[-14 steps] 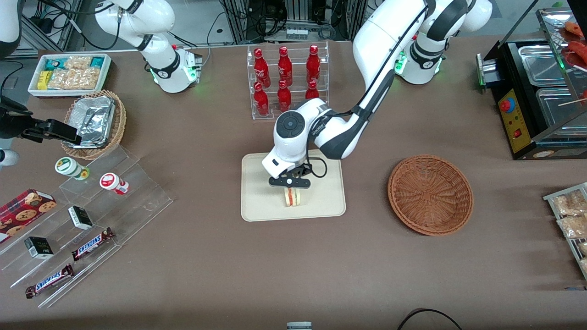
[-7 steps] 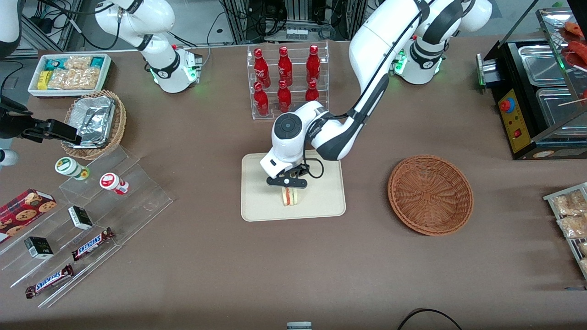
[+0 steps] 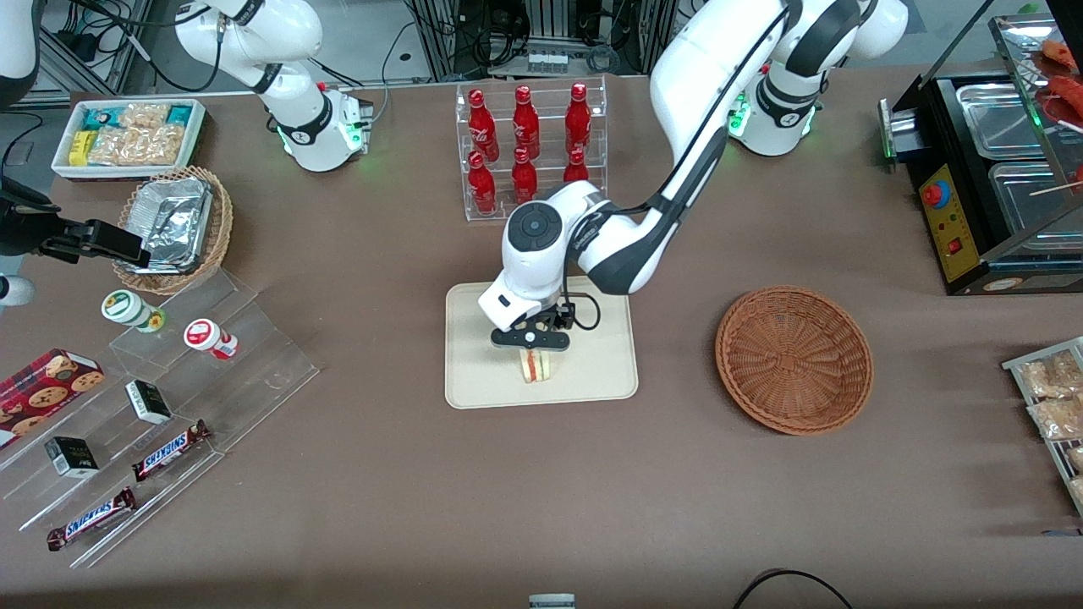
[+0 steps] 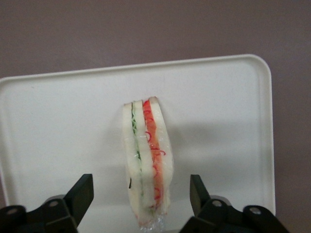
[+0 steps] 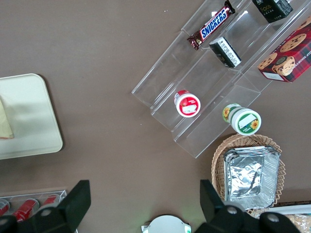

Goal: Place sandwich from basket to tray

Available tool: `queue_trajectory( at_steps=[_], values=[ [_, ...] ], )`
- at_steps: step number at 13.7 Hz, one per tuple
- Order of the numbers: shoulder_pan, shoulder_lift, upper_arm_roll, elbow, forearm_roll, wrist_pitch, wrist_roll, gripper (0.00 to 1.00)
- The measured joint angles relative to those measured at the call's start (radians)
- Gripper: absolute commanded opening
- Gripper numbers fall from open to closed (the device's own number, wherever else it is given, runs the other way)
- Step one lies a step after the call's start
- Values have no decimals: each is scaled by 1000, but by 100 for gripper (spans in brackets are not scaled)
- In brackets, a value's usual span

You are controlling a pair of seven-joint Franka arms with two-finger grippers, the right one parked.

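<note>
Pincer: my pincer [image 3: 530,338] hung just above the tray, a little left of the middle of the front view — its fingers [image 4: 80,194] stood spread wide, one on each side of the sandwich with bare gaps between, grasping nothing.

Sandwich: the sandwich [image 3: 535,365] stood on its edge on the tray, red and green filling lines [image 4: 148,145] showing along the cut side, and it looked free of me.

Tray: the tray [image 3: 474,381] lay flat on the bench [image 3: 541,491] at the centre of the front view, carrying only the sandwich.

Basket: the basket [image 3: 794,359] sat to the right of the tray in the front view, well apart from it, and nothing lay in it.

Done: judging by how things lay, the carry was finished — sandwich out of the basket and resting on the tray, my hold let go.

Left: only to lift my pincer clear without knocking the wedge over, I judged.

Risk: the upright wedge looked tippy; a brushed finger could topple it.
</note>
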State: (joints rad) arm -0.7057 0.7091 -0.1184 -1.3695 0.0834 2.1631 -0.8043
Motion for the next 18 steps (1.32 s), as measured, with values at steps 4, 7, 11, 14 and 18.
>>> queue_trajectory(
  at_steps=[4,7,11,14,18],
  values=[
    [82,-179,6,11,0,-149,-66,99],
    [160,-286,11,9,0,-290,-71,99],
    [283,-391,14,-10,0,-440,1,99],
    [376,-478,15,-89,0,-455,124,99],
    [497,-593,16,-185,0,-475,339,99]
  ],
)
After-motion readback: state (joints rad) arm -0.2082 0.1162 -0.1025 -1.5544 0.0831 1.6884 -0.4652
